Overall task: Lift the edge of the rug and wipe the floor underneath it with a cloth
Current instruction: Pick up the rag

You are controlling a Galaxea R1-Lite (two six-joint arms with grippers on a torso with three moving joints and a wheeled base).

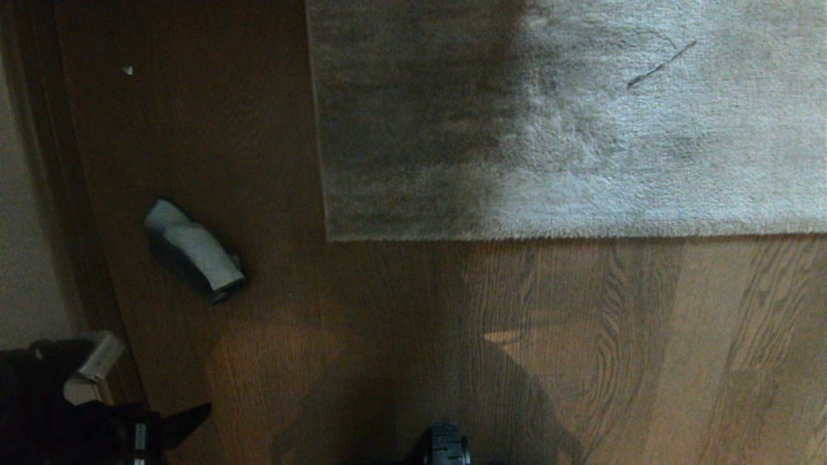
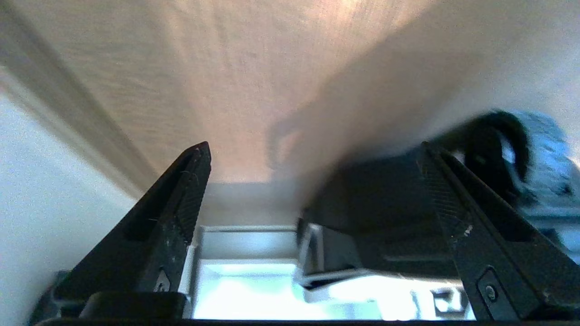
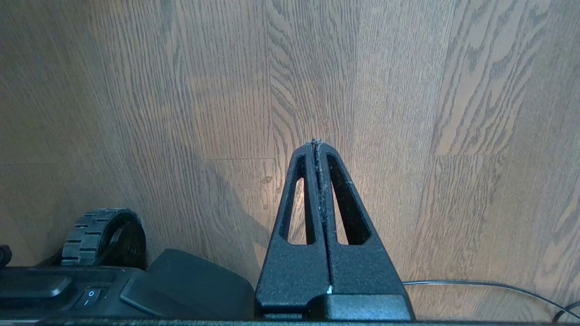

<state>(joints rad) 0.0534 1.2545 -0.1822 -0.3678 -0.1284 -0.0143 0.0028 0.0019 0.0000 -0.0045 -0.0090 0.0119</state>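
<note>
The rug edge runs flat across the far side of the brown wood-grain floor, its square corner lying down. The cloth, a crumpled grey-blue rag, rests on the floor left of that corner, touched by neither gripper. My left arm sits in the near left corner. In its wrist view my left gripper stands open with nothing between its fingers. My right gripper hangs shut and empty over bare planks, out of the head view.
A pale wall and dark baseboard border the floor at the left. A small white speck lies far left. My base's wheel is close in front. A thin cable trails over the planks. A dark streak marks the rug.
</note>
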